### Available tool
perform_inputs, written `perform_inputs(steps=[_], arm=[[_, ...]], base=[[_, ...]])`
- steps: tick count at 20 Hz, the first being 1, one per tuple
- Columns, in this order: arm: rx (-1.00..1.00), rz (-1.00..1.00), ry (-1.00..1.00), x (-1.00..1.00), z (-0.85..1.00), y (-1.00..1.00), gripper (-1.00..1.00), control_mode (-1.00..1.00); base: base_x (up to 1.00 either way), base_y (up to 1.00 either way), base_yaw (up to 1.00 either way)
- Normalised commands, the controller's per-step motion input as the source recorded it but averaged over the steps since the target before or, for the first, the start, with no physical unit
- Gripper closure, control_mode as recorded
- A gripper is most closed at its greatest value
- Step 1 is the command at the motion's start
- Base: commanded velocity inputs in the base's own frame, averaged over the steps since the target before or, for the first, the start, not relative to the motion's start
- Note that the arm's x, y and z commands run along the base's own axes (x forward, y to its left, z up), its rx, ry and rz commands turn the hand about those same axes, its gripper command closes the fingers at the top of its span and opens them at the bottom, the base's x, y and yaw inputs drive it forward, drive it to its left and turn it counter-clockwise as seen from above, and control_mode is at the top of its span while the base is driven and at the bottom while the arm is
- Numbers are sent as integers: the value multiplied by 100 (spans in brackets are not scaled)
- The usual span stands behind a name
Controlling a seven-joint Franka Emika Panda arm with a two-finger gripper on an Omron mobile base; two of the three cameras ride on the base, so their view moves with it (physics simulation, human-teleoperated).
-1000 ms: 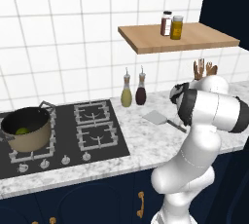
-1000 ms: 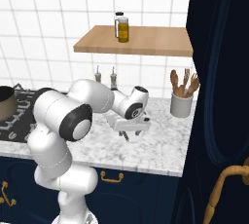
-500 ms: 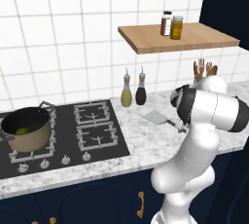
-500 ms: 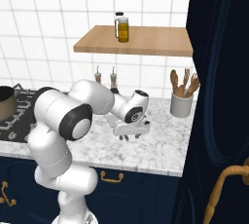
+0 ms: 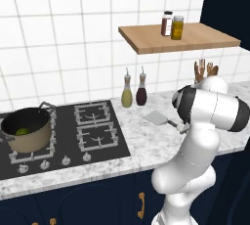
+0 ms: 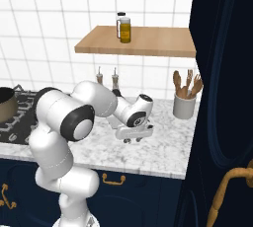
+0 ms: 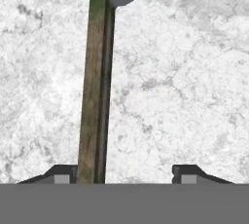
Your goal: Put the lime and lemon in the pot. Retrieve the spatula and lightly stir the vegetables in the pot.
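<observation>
The hand (image 7: 124, 172) is down low over the marble tabletop (image 7: 185, 82), with the spatula's (image 7: 95, 86) slim handle running up between its fingertips (image 7: 61, 173). The handle sits hard against one tip, while the other tip stands well clear of it, so the jaws are partly open and not clamped on anything.

From the left base view, the spatula (image 5: 158, 118) lies flat on the tabletop (image 5: 141, 146), its light grey blade pointing toward the stove and its handle reaching under the arm. From the right base view, the hand (image 6: 133, 137) is just above the tabletop (image 6: 163, 152).

Further left, the pot (image 5: 27, 130) stands on the stove's (image 5: 97, 131) near left burner. The lime (image 5: 21, 131) lies inside it; I cannot tell whether the lemon is there too.

Behind the spatula, two bottles (image 5: 134, 89) stand against the tiled wall. A utensil holder (image 6: 184, 105) with wooden spoons stands on the tabletop to the right. Above, a wooden shelf (image 5: 180, 38) carries two jars (image 5: 172, 25).
</observation>
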Motion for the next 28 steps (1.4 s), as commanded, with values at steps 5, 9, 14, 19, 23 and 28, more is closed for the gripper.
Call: perform_inputs(steps=[5, 9, 14, 19, 23, 28], arm=[[0, 0, 0, 5, 0, 0, 100, -100], [2, 0, -4, -1, 2, 0, 100, -100], [0, -7, -11, -28, 24, 28, 100, -100], [0, -19, -2, -49, 45, 50, 100, -100], [0, -16, -3, -58, 69, 46, 100, -100], [0, -15, -2, -38, 75, 54, 100, -100]], base=[[0, 0, 0], [0, 0, 0], [0, 0, 0], [0, 0, 0], [0, 0, 0], [0, 0, 0]])
